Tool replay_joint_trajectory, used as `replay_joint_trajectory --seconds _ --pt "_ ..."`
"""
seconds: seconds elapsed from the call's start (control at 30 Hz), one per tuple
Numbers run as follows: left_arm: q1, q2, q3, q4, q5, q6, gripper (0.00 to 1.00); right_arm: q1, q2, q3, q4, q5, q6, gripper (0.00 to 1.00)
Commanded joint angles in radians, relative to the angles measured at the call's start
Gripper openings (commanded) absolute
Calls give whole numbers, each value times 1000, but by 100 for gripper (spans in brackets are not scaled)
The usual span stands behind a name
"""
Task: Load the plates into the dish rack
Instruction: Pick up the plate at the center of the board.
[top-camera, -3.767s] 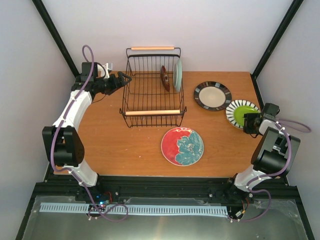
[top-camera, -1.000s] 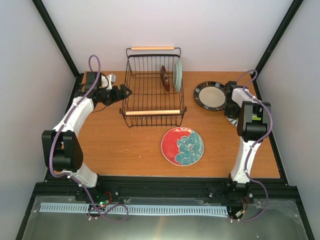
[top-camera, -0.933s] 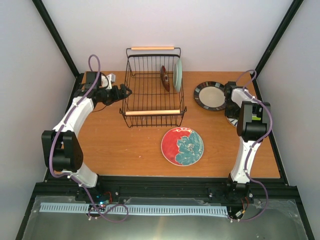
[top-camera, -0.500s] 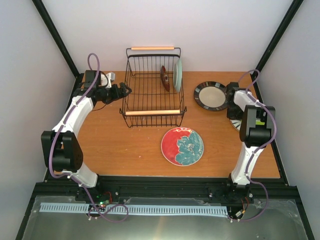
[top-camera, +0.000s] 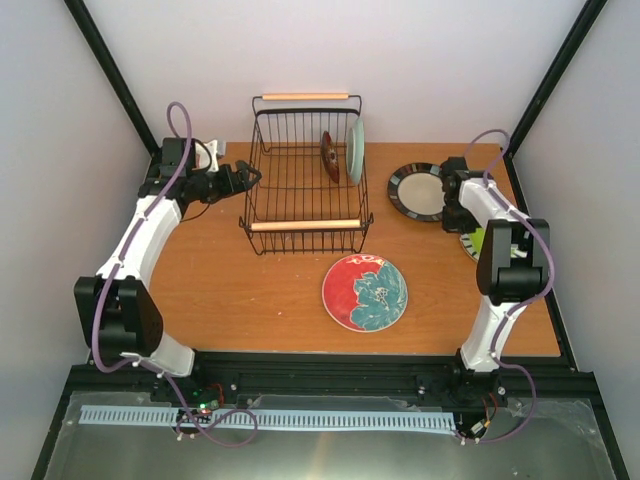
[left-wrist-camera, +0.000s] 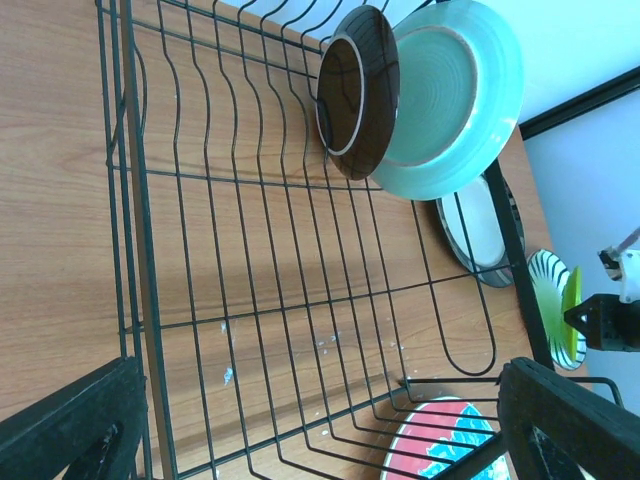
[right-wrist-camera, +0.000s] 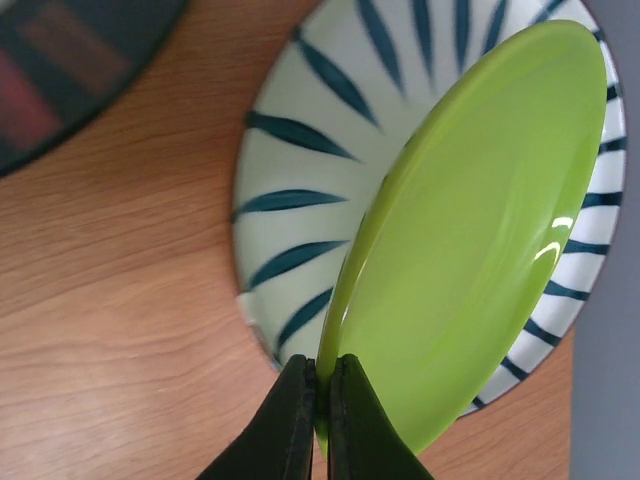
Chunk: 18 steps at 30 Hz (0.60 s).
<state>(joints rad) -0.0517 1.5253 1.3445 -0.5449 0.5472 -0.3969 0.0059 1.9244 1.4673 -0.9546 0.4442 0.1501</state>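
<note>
Your right gripper has its fingers closed together on the rim of the lime green plate, pinching it edge-on. That plate is tipped up off the white plate with dark radial stripes below it, at the right side of the table. I cannot tell whether its far edge rests on the striped plate.

The dish rack lies to the left of this grip, and the black-rimmed cream plate lies flat between them. In the rack, the mint green plate and the small dark red plate stand on edge at the right end, with free wires to their left.

I judge you will want the lime plate upright, its face parallel to theirs, then carried leftward over the cream plate.

Your left gripper has its fingers wide apart and empty by the rack's left wall, so the right arm is far nearer.
</note>
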Motion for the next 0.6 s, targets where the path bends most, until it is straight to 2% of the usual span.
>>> replay_joint_trajectory --seconds 0.0,0.27,0.57 --pt "2 -41 -5 -3 8 8 97 85 -22 -6 -17 -2 29 3" --pt "3 -71 -49 0 13 10 97 207 -27 16 -52 22 46 3" --pt "2 -89 -76 22 24 1 97 251 -109 122 -127 -25 36 3"
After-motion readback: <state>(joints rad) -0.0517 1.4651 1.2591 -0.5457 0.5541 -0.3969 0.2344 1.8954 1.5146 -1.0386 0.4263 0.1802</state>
